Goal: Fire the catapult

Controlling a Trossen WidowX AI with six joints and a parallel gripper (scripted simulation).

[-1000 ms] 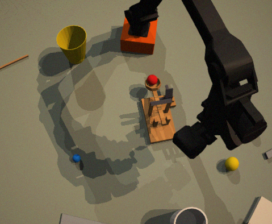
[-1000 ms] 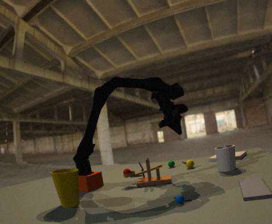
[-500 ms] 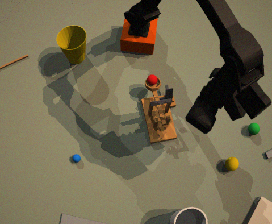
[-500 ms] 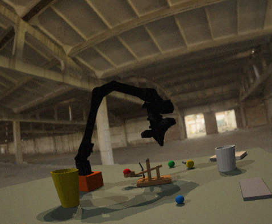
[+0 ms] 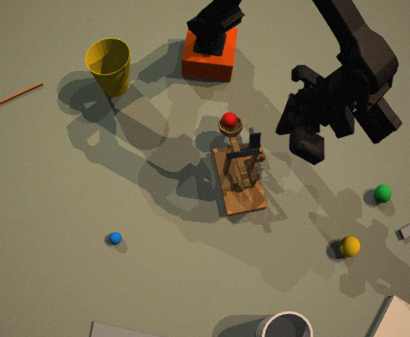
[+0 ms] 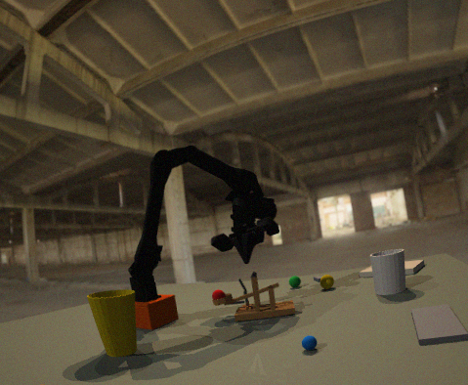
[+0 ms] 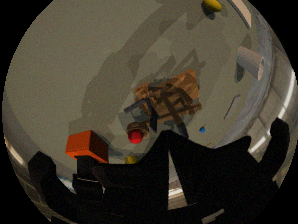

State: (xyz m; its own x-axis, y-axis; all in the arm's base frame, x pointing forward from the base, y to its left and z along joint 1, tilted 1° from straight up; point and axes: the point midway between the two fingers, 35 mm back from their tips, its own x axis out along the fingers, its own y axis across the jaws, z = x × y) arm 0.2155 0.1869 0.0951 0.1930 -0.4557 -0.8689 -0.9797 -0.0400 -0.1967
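One step done: red ball (image 5: 228, 120) is sitting in catapult (image 5: 239, 175) cup | end effector (image 6: 245, 254) is hovering above, closed, empty | aiming at white mug (image 6: 388, 272) and firing remaining
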